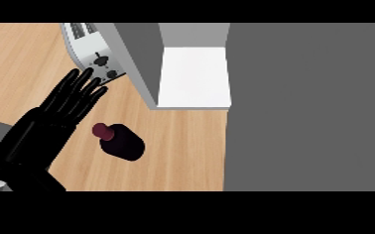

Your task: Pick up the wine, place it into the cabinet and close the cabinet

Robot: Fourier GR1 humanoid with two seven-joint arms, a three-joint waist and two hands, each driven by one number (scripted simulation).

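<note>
The wooden counter (176,144) is light brown with fine lines running through it, and it has a wide bare patch in the middle and at the lower part of the view. On the right, a big flat grey cabinet door (300,104) covers the whole side from top to bottom, and its straight left edge cuts the wood off. The cabinet (139,54) stands at the top middle with a grey side wall and a bright white shelf floor (194,77) inside, and its front is open toward the counter. A shiny silver toaster (92,49) with slots on top and dark knobs sits just beside the cabinet wall, at the top left. The wine (121,141) stands on the wood in the lower middle, below the open cabinet and a little to the left of it. It is a dark, round, smooth bottle with a dark red cap, seen from above, and bare wood shows on its right and below it. The left hand (70,99) is black and shiny, and it comes in from the lower left on a dark arm. Its fingers are straight and spread out, pointing up toward the toaster, and it holds nothing. The wine is near this hand, below and to the right of its palm, and there is a small strip of wood between them. The right hand does not show.
</note>
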